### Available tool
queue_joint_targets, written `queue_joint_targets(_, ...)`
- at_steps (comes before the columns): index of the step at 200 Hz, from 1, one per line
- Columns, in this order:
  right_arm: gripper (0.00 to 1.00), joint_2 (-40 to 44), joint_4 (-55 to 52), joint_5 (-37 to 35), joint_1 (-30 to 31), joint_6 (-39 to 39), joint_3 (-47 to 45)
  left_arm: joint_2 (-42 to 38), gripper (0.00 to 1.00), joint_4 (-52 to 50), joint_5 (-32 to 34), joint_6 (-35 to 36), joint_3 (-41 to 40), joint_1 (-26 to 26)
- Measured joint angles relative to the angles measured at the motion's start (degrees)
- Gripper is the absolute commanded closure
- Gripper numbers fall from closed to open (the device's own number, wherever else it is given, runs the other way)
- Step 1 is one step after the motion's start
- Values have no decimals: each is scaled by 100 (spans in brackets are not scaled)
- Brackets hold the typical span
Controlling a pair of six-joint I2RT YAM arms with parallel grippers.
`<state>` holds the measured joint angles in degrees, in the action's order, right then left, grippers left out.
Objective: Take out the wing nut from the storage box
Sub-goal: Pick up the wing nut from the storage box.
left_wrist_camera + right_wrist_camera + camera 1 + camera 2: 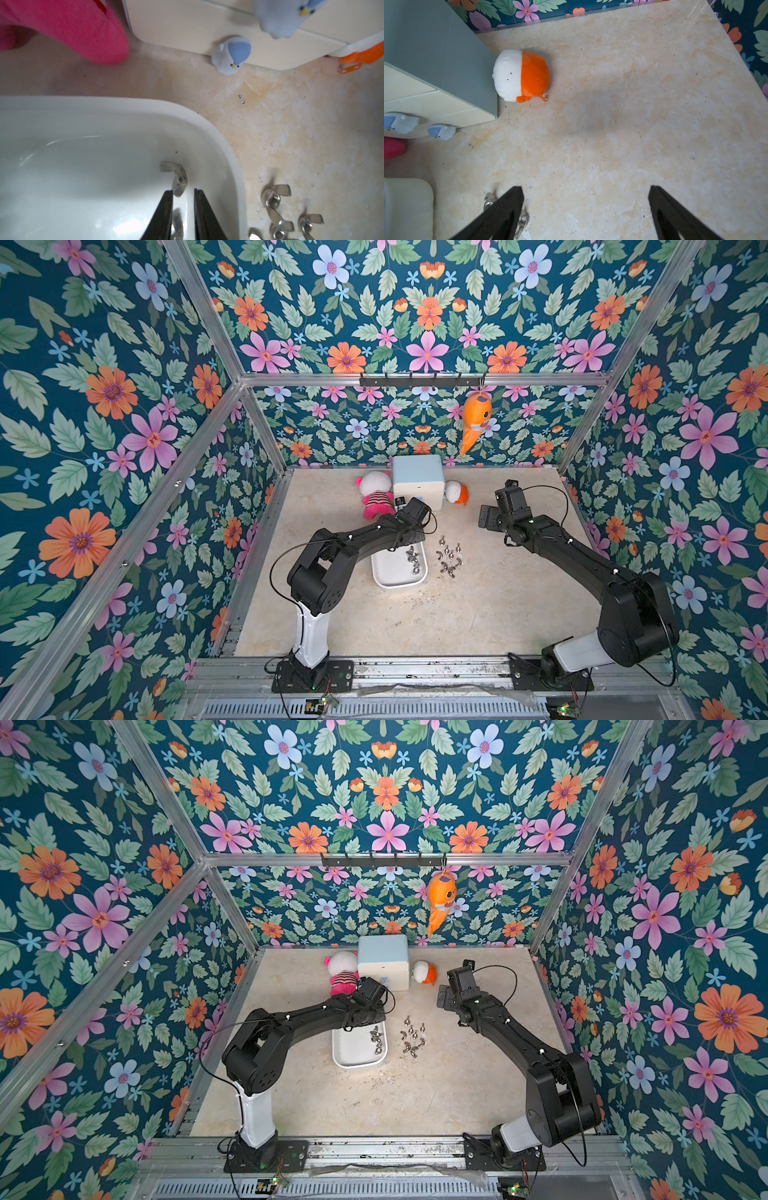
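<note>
The step in hand looks like the pick itself. The left end effector (pixel 183 190) reaches down inside the shallow white plastic storage box (pixel 399 585), near its far corner on the side of the loose pile. Its black fingers stand close together with a narrow gap. A small silver metal wing nut (pixel 177 223) shows between them, but I cannot tell whether it is clamped or merely lies beneath. A second nut (pixel 176 178) rests on the box floor just ahead of the tips, and a few more (pixel 412 562) lie along the same wall.

The next move, I judge, calls for a firm close, a straight lift over the raised wall, then a short carry to the heap of wing nuts (pixel 449 558) on the beige marbled surface (pixel 457 614), just beside the box.

The right end effector (pixel 585 187) hangs wide open and empty over bare surface, well apart from the box. Behind stand a white drawer cabinet with pale-blue top (pixel 417 475), a pink-and-white plush doll (pixel 376 495) and an orange-and-white plush ball (pixel 457 492). None of them blocks the lift; only the box wall does.
</note>
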<state>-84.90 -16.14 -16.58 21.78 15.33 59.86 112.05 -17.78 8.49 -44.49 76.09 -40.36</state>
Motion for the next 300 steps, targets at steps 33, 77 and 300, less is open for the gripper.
queue_joint_targets(33,1,0,-2,0,0,0,0,111,75,-2,0,2,15,24)
queue_joint_targets(77,1,0,-4,0,0,0,-2,212,75,24,4,-22,9,50)
queue_joint_targets(300,1,2,-9,7,0,20,-179,-133,74,975,105,-1128,-675,136)
